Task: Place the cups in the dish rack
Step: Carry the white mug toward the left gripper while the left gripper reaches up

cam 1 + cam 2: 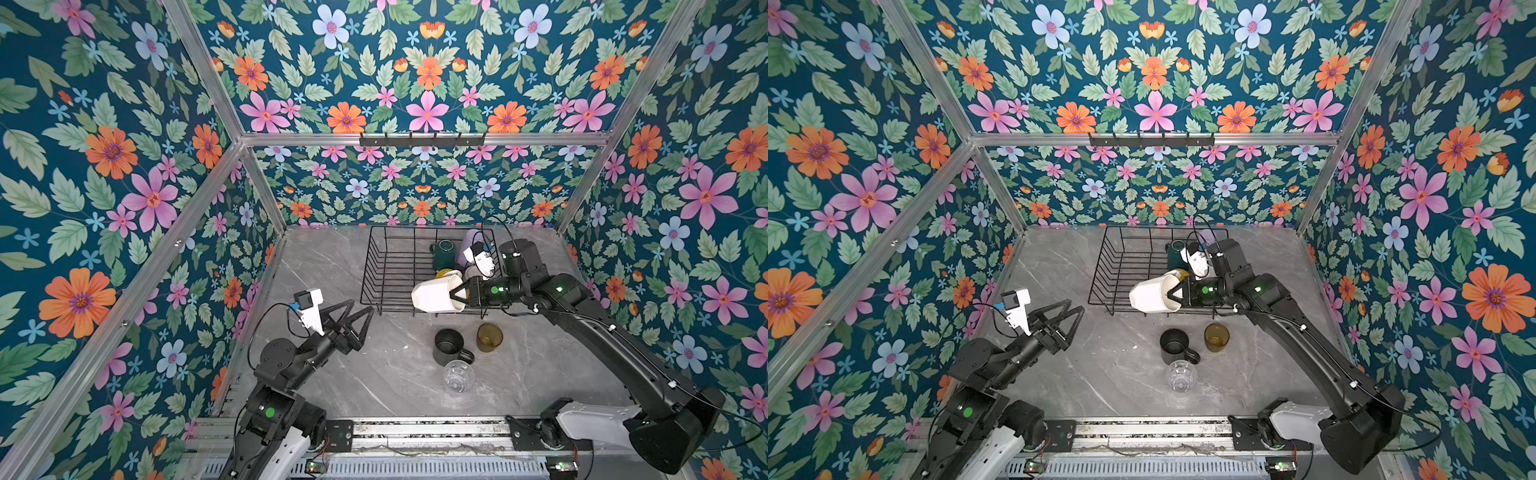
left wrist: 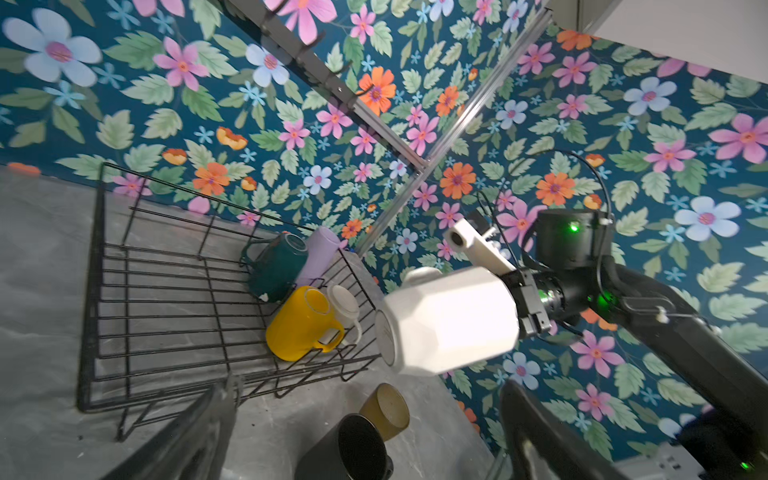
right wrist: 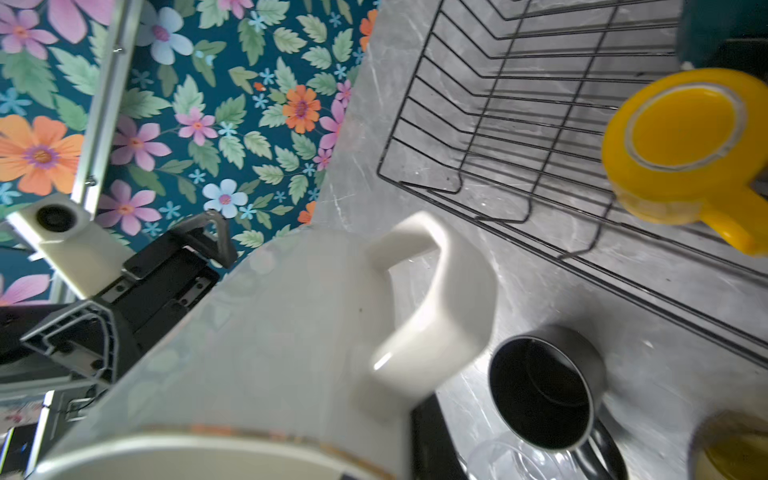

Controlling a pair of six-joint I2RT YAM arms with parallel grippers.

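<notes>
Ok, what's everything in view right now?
dish rack: one, black, back of table
green mug: one, dark green, in rack
lilac tumbler: one, lilac, in rack
yellow mug: one, yellow, in rack
small mug: one, white, in rack
faceted mug: one, cream-white, held at rack's front edge
black mug: one, black, on table
brown tumbler: one, olive-brown, on table
glass tumbler: one, clear, on table
hook rail: one, black, back frame
left gripper: one, black, open, empty
right gripper: one, black, shut on faceted mug
</notes>
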